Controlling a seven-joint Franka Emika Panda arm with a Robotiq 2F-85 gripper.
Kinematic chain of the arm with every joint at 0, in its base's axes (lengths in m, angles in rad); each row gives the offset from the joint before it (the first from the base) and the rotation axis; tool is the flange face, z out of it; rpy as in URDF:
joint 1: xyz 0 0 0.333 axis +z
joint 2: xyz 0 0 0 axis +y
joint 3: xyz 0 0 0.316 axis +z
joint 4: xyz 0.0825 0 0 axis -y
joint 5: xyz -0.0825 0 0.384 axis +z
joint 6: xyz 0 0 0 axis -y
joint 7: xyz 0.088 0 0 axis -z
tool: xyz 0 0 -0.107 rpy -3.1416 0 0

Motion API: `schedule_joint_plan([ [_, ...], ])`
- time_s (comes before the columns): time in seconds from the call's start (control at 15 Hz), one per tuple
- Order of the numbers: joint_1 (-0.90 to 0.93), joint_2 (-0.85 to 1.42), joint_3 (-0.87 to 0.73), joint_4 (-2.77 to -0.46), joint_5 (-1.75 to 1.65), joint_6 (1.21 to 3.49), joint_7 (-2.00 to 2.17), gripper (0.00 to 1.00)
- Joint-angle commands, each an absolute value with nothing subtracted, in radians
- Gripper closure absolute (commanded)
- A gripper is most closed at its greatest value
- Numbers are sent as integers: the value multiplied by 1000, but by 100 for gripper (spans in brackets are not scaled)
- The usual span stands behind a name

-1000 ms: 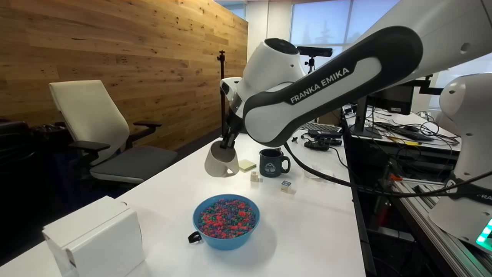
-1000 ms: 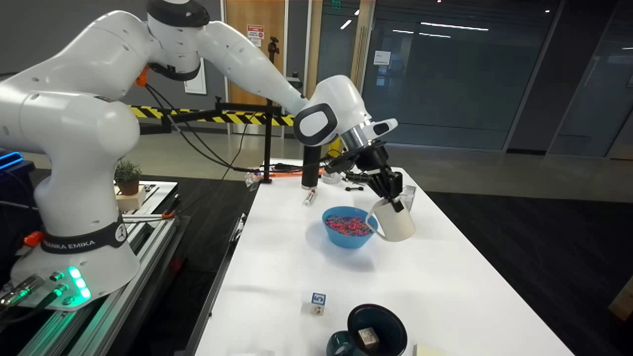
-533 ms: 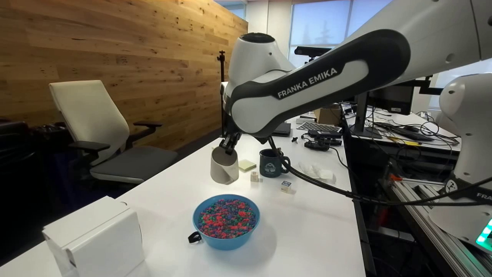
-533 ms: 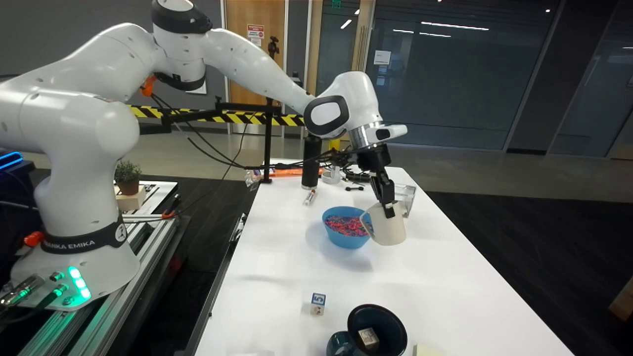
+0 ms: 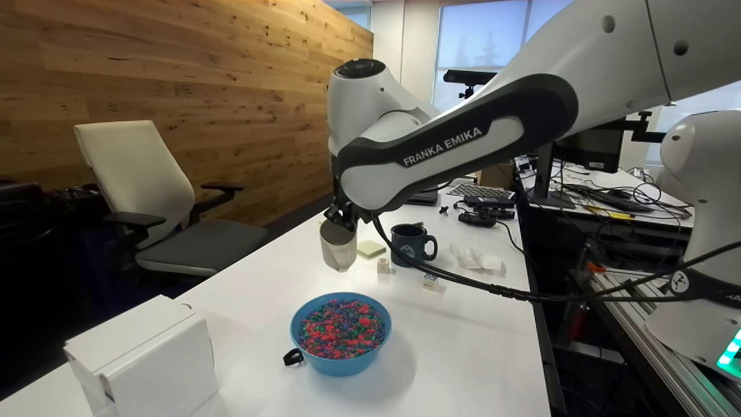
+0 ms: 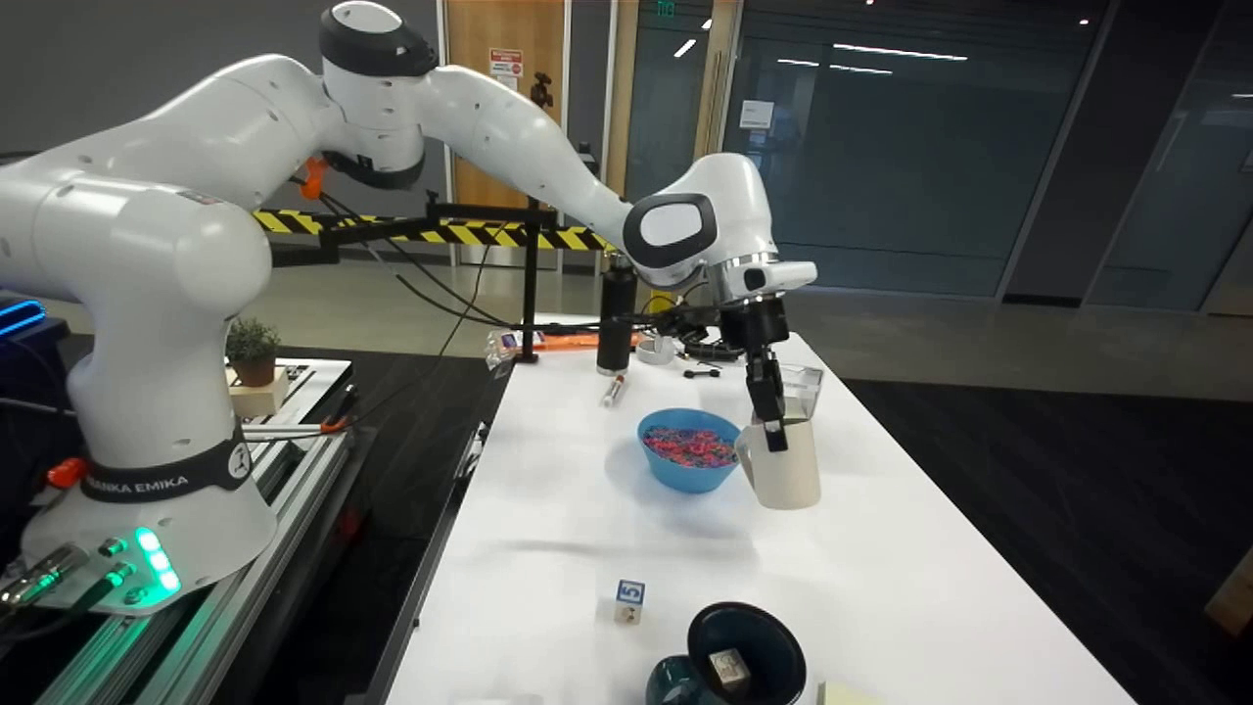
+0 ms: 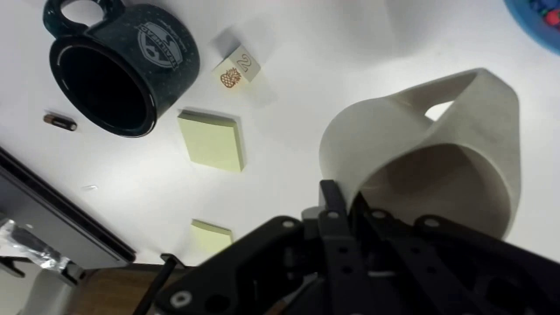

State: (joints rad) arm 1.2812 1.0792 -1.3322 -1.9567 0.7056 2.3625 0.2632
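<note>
Gripper [image 6: 773, 433] and cream mug [image 6: 794, 474] have swung nearer vertical over the past second; clamped by its wall (handle towards the blue bowl [image 6: 682, 479]), the mug hangs more level above the white table [image 6: 901, 578].

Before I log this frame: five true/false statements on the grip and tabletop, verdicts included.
1. The gripper is shut on the wall of the cream mug. True.
2. The blue bowl is empty. False: the blue bowl holds red, green and blue bits.
3. The block marked 2 also shows a pineapple. True.
4. The dark green mug lies on its side. False: the dark green mug stands upright on the table.
5. A yellow sticky-note pad lies near the dark green mug. True.
</note>
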Motion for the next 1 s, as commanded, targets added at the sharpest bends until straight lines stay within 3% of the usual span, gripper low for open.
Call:
schedule_joint_plan([
  [0.0, 1207, 968, -1277, -1922, 542, 2347, 443, 99],
  [0.27, 1168, 906, -1210, -1941, 397, 2409, 514, 95],
  [0.47, 1154, 889, -1188, -1940, 362, 2419, 535, 99],
  [0.93, 1059, 836, -1096, -1866, 243, 2280, 760, 99],
])
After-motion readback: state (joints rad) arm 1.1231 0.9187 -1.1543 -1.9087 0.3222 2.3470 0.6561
